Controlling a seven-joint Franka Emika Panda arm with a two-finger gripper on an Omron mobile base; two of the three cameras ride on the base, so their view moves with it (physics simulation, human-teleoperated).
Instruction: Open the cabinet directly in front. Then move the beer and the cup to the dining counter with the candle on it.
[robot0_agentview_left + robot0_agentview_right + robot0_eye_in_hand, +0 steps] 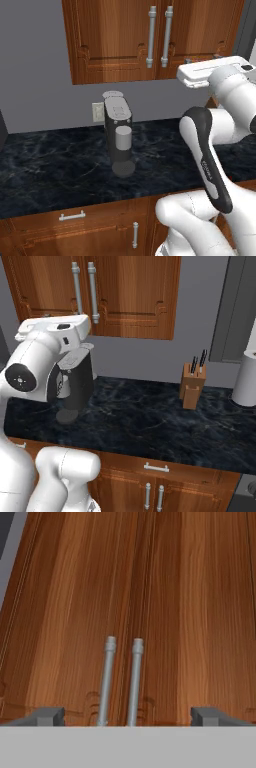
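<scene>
Wide-apart gripper [128, 716] facing shut cabinet [165, 612] handles; knife block [192, 385] at right

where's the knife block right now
The knife block stands on the black counter at the right of the right base view, against the grey wall, right of the coffee machine and below the cabinet.

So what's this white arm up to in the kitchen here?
It is reaching up toward the wall cabinet, whose two doors are shut. The gripper is open, facing the pair of silver handles where the doors meet, and holds nothing. Below, a coffee machine and a knife block stand on the black counter.
</scene>
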